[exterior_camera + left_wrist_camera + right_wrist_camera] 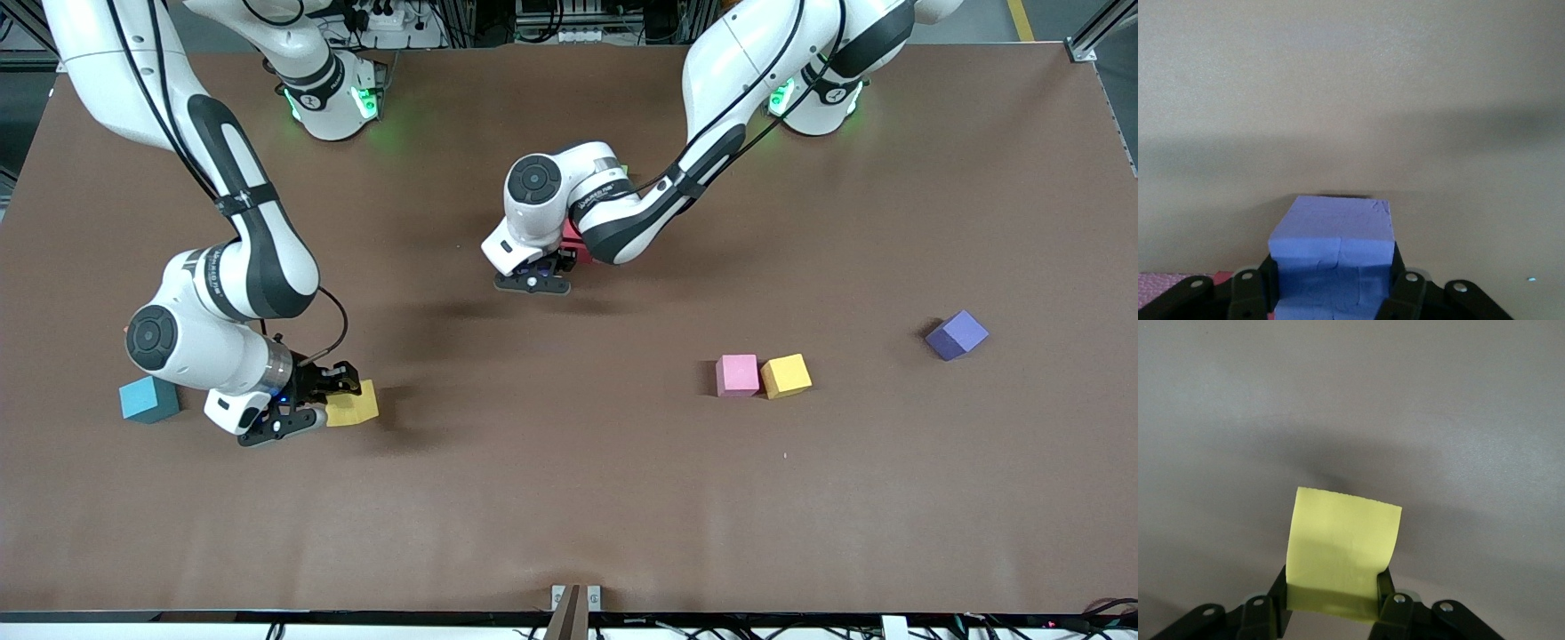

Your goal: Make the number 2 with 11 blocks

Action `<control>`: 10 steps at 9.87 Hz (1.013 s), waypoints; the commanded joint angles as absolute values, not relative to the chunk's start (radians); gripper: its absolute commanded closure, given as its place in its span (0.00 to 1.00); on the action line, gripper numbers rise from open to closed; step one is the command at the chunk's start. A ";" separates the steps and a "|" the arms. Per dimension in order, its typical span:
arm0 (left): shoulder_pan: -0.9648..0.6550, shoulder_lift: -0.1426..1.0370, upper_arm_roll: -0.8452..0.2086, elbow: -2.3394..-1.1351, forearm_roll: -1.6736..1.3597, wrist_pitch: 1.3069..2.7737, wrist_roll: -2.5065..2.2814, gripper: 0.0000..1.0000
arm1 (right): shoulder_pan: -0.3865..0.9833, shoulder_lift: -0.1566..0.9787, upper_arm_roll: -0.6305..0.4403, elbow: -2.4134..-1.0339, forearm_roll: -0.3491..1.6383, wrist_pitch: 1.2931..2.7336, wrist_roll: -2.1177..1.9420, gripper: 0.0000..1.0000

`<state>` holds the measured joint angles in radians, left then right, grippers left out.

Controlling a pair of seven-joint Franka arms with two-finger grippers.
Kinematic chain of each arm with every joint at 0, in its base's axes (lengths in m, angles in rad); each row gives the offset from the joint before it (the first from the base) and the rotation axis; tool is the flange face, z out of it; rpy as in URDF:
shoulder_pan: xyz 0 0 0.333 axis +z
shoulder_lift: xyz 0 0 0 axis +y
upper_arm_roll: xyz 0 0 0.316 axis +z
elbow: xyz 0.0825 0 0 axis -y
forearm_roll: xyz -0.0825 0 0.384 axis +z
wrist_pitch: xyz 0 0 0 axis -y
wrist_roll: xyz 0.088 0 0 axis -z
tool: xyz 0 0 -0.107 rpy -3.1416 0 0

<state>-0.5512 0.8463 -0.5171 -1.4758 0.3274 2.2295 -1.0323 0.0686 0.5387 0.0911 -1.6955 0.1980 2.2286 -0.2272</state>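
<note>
the left end effector, clamped on a light blue block beside the red block mid-table, and the right end effector, clamped on a yellow block, risk nudging placed cubes if released crooked.

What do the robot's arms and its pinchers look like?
Both arms are glossy white, rounded shells with black bands at the joints and round dark grey caps. Thin black cables run along each. Green lights glow at the two bases. The left gripper and right gripper are black, with small silver screws showing by the jaws in the wrist views.
</note>
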 commanded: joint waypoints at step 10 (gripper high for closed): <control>-0.558 0.859 -0.506 -1.471 0.350 2.227 -0.991 0.79 | 0.044 0.538 0.098 -1.704 0.222 2.223 -0.227 0.74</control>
<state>-0.5512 0.8581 -0.5119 -1.4761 0.3289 2.2294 -1.0000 0.0575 0.5447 0.0891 -1.6973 0.2008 2.2267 -0.2267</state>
